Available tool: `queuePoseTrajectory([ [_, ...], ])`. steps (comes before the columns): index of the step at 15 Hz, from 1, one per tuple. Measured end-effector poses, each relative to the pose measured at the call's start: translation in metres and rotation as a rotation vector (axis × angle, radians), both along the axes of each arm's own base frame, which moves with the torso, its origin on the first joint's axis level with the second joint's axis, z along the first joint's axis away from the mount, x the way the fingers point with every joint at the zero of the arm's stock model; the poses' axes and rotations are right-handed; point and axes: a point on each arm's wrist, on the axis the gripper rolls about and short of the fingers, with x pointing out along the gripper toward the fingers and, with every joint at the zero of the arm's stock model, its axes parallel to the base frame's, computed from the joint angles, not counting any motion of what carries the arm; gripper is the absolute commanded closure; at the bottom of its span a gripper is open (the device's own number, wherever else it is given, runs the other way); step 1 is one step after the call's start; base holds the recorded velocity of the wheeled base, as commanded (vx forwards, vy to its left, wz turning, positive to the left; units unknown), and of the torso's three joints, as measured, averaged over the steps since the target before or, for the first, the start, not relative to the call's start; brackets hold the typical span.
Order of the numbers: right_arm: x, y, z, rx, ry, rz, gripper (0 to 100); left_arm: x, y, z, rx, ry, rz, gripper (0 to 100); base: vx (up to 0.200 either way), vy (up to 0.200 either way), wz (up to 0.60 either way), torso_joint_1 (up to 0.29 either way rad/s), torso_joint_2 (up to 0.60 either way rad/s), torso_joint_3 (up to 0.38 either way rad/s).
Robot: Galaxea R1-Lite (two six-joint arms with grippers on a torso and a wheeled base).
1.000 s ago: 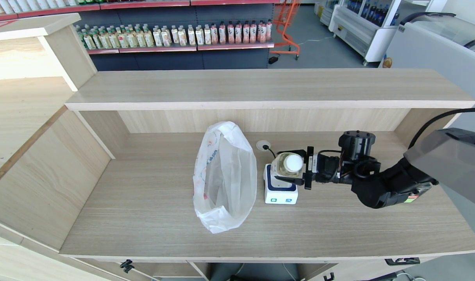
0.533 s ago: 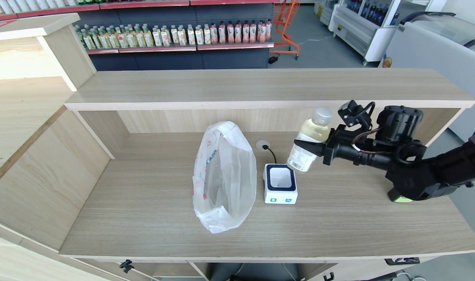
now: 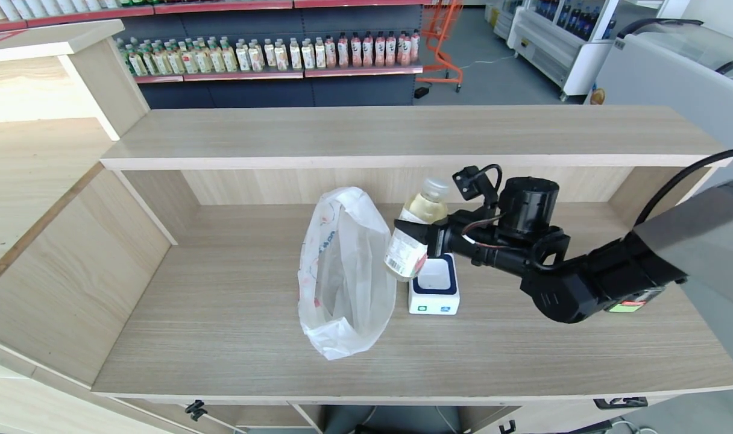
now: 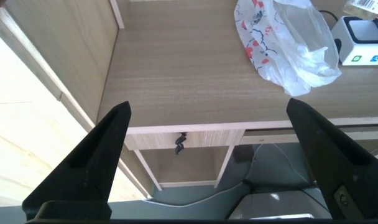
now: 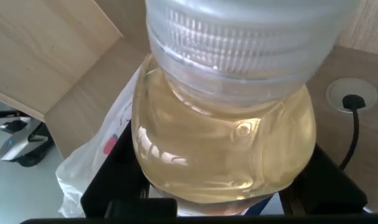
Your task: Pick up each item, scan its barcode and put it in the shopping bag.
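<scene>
The clear plastic bottle [image 3: 406, 249] holds pale yellow liquid; the translucent white plastic shopping bag [image 3: 345, 271] bears red and blue print.

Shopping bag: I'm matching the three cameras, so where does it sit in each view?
Head view: shopping bag at centre, left of the scanner.
Left wrist view: bag on the counter beside the scanner.
Right wrist view: bag's white edge behind the held bottle.
Shared landmark: the wooden counter beneath it.
</scene>
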Motion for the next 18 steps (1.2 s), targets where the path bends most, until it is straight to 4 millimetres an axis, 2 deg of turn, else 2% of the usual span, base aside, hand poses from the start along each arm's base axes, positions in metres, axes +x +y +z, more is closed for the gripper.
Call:
queuePoseTrajectory([
  [4,0.005,0.049,-0.018,-0.004,-0.013,0.098,100,0.0,0.0,0.0,0.0,0.0,0.0,0,0.0,0.0,0.0,0.0,0.0,0.0],
  [8,0.004,0.086,-0.045,-0.1,-0.108,0.172,100,0.0,0.0,0.0,0.0,0.0,0.0,0,0.0,0.0,0.0,0.0,0.0,0.0],
  [12,0.01,0.11,-0.072,-0.174,-0.185,0.209,100,0.0,0.0,0.0,0.0,0.0,0.0,0,0.0,0.0,0.0,0.0,0.0,0.0],
  [17,0.019,0.133,-0.094,-0.208,-0.277,0.231,100,0.0,0.0,0.0,0.0,0.0,0.0,0,0.0,0.0,0.0,0.0,0.0,0.0],
  [18,0.02,0.134,-0.099,-0.217,-0.281,0.231,0,0.0,0.0,0.0,0.0,0.0,0.0,0,0.0,0.0,0.0,0.0,0.0,0.0],
])
